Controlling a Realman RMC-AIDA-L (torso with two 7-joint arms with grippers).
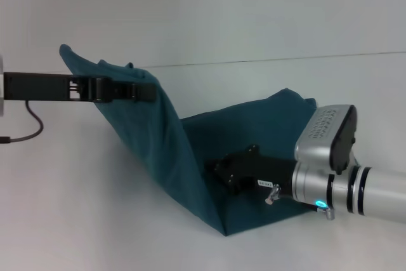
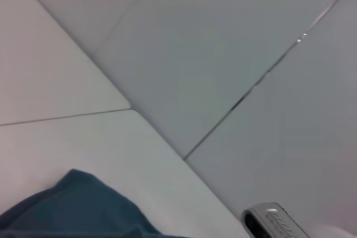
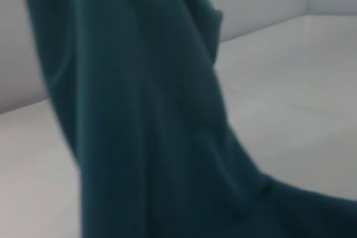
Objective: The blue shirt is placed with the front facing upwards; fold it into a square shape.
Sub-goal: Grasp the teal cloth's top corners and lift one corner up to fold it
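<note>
A: What do the tools do now?
B: The left tool [image 1: 143, 91] is pinching an edge of the blue shirt [image 1: 190, 150], raised above the counter [image 1: 76, 207]. The right tool [image 1: 222, 172] lies low on the cloth; I cannot tell its state.
A: And to fold it well?
B: I think carry the raised edge across slowly, keeping the crease straight

Left gripper [image 1: 144, 91] reaches in level and raised; right gripper [image 1: 219, 172] stretches low, angled leftward.
</note>
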